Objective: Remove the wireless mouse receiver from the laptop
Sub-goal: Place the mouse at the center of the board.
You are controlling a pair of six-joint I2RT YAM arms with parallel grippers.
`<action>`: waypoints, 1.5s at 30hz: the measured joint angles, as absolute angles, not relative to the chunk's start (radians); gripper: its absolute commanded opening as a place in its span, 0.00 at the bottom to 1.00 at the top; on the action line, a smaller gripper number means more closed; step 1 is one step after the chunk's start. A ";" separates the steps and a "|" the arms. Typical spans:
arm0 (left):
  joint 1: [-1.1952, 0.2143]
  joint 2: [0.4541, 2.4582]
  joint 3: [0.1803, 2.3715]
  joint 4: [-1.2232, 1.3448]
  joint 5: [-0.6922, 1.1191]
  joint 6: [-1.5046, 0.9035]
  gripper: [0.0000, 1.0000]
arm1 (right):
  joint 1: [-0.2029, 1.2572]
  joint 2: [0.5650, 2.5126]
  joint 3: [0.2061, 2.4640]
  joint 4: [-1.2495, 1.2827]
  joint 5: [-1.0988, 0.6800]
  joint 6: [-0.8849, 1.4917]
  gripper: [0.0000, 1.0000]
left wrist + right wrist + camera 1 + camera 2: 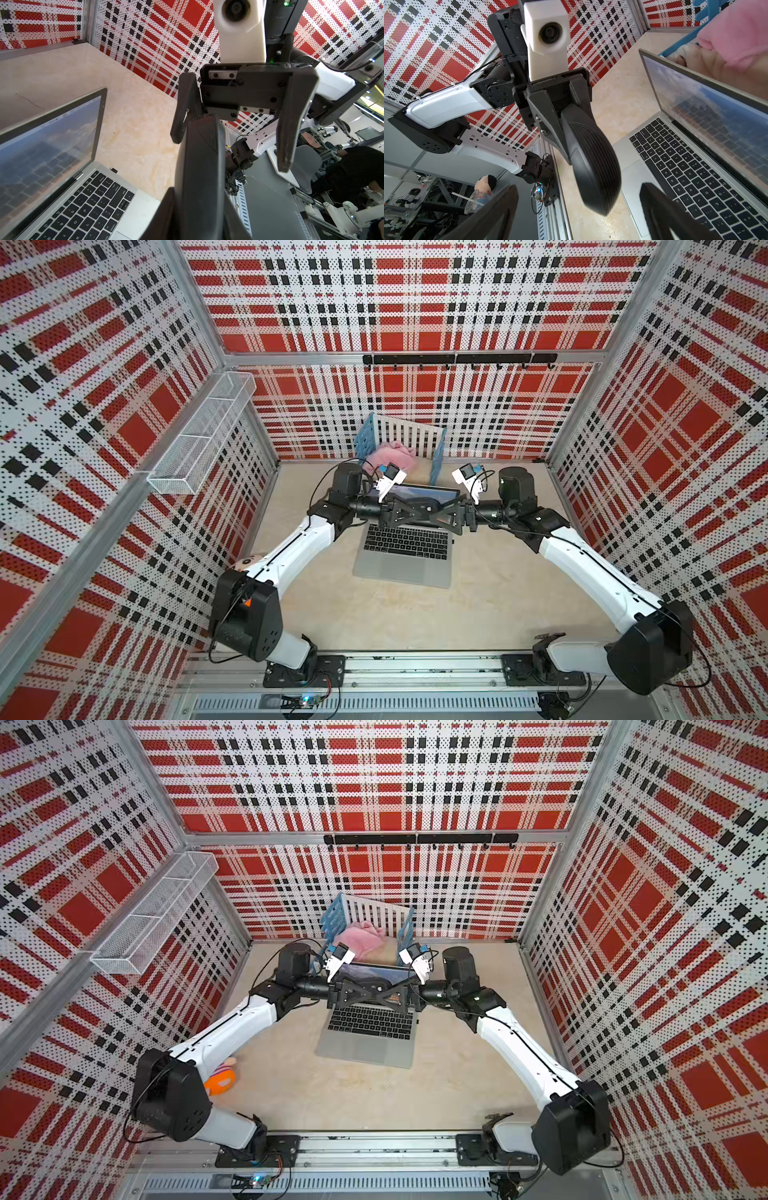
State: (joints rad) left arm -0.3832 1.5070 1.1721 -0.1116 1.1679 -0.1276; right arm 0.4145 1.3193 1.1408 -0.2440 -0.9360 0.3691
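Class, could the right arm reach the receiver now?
Probably yes: the right gripper stands open and empty, and the receiver juts from the laptop edge on its side, nothing covering it.

Silver-grey laptop (401, 568), red-black-white plaid walls (415, 302)

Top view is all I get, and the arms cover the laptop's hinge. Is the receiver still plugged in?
Observer: Yes. The left wrist view shows the receiver plugged into the laptop's edge by the hinge, on the side toward the right arm.
Operator: The grippers blur together for me. Is the left one carrying something?
Observer: The right wrist view shows the left gripper shut on the black mouse, held up off the table.
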 measured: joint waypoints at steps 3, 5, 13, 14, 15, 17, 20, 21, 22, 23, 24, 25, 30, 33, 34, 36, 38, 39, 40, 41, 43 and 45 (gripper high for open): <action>-0.384 1.520 1.172 -0.100 1.175 -0.146 0.00 | 0.420 1.326 1.140 -0.209 -0.950 0.387 0.92; -0.386 1.526 1.172 -0.096 1.182 -0.154 0.00 | 0.426 1.333 1.139 -0.188 -0.955 0.397 0.89; -0.392 1.529 1.172 -0.078 1.207 -0.172 0.00 | 0.443 1.388 1.137 -0.137 -0.967 0.437 0.57; -0.393 1.529 1.172 -0.076 1.208 -0.174 0.00 | 0.443 1.392 1.134 -0.132 -0.967 0.440 0.53; -0.393 1.529 1.172 -0.075 1.209 -0.174 0.00 | 0.443 1.393 1.131 -0.125 -0.967 0.444 0.51; -0.394 1.529 1.171 -0.073 1.215 -0.175 0.00 | 0.443 1.393 1.125 -0.117 -0.964 0.453 0.45; -0.394 1.529 1.167 -0.063 1.225 -0.178 0.00 | 0.443 1.393 1.121 -0.108 -0.960 0.463 0.38; -0.393 1.529 1.165 -0.061 1.228 -0.180 0.12 | 0.443 1.393 1.119 -0.103 -0.960 0.462 0.38; -0.392 1.529 1.162 -0.059 1.228 -0.183 0.22 | 0.443 1.393 1.114 -0.097 -0.960 0.461 0.36; -0.392 1.529 1.158 -0.058 1.230 -0.185 0.26 | 0.443 1.393 1.110 -0.091 -0.960 0.462 0.35; -0.392 1.529 1.154 -0.055 1.230 -0.186 0.30 | 0.444 1.393 1.105 -0.089 -0.961 0.463 0.34; -0.391 1.529 1.148 -0.050 1.231 -0.187 0.35 | 0.445 1.393 1.101 -0.085 -0.960 0.464 0.34; -0.377 1.511 1.073 0.073 1.222 -0.262 0.60 | 0.445 1.393 1.082 -0.060 -0.960 0.496 0.33; -0.359 1.481 1.008 0.175 1.216 -0.352 0.61 | 0.445 1.393 1.074 -0.029 -0.961 0.524 0.32; -0.357 1.477 1.003 0.198 1.215 -0.371 0.61 | 0.445 1.393 1.071 -0.014 -0.961 0.540 0.32; -0.350 1.470 1.003 0.236 1.213 -0.400 0.61 | 0.445 1.392 1.066 0.012 -0.963 0.562 0.32; -0.347 1.462 1.003 0.262 1.211 -0.419 0.61 | 0.445 1.391 1.063 0.030 -0.965 0.579 0.32; -0.347 1.459 1.003 0.273 1.210 -0.426 0.61 | 0.445 1.391 1.063 0.038 -0.965 0.587 0.32; -0.346 1.456 1.003 0.282 1.207 -0.433 0.60 | 0.445 1.391 1.063 0.044 -0.965 0.593 0.32; -0.346 1.454 1.003 0.289 1.204 -0.440 0.60 | 0.445 1.391 1.063 0.052 -0.966 0.598 0.31; -0.348 1.453 1.003 0.299 1.200 -0.449 0.58 | 0.445 1.391 1.063 0.064 -0.966 0.609 0.31; -0.350 1.453 1.003 0.301 1.197 -0.456 0.54 | 0.448 1.391 1.063 0.074 -0.967 0.617 0.31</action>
State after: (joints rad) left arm -0.3504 1.4528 1.0031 0.3012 1.1969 -0.4564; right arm 0.4477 1.3911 1.0626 0.0738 -0.9668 0.6174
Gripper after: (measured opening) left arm 0.567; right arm 0.385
